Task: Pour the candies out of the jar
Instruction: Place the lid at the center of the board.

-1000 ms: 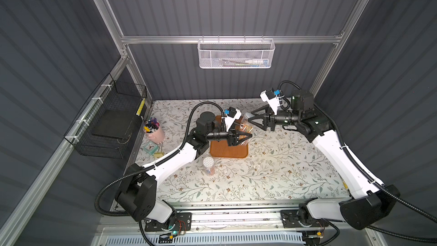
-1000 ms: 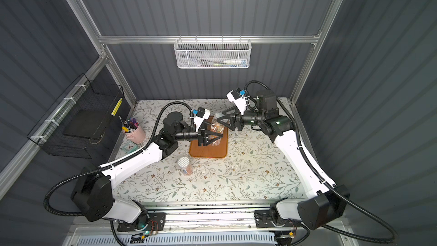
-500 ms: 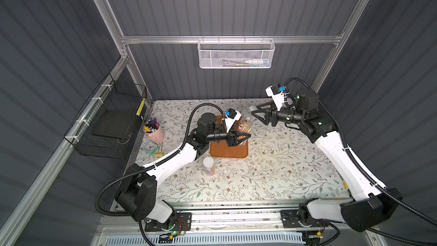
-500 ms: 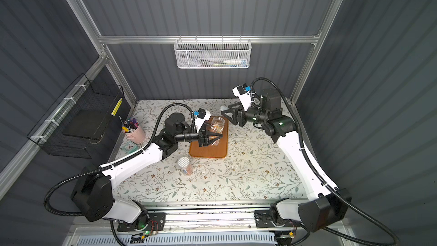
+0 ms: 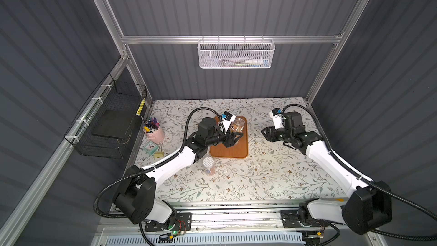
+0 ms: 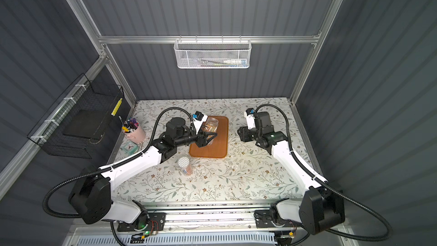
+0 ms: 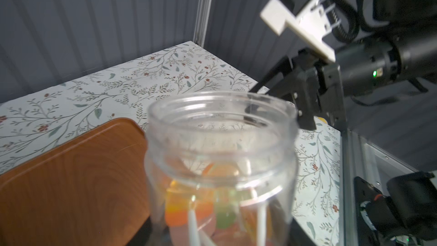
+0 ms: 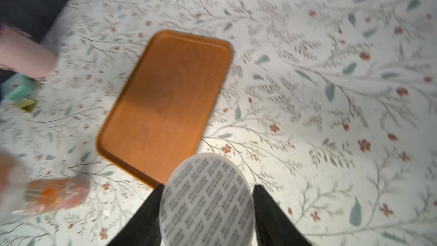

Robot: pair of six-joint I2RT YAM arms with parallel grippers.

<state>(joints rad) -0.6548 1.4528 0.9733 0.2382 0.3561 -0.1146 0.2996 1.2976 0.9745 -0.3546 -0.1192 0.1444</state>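
Observation:
A clear jar is held roughly upright over the far end of the wooden tray, with my left gripper shut on its lower body. In the left wrist view the jar has an open mouth with no lid, and the candies lie at its bottom, orange and green heads on white sticks. My right gripper hangs to the right of the tray, apart from the jar. The right wrist view shows this gripper shut on a round white printed lid.
A second lidded jar with candy stands on the table just in front of the tray. A pink cup of pens, a small teal clock and a yellow clip sit at the left edge. A black wire basket hangs on the left wall.
My right gripper has drawn away from the jar's mouth to the right, carrying the lid, and now points down at the table. The left gripper and jar have moved down and a little to the side.

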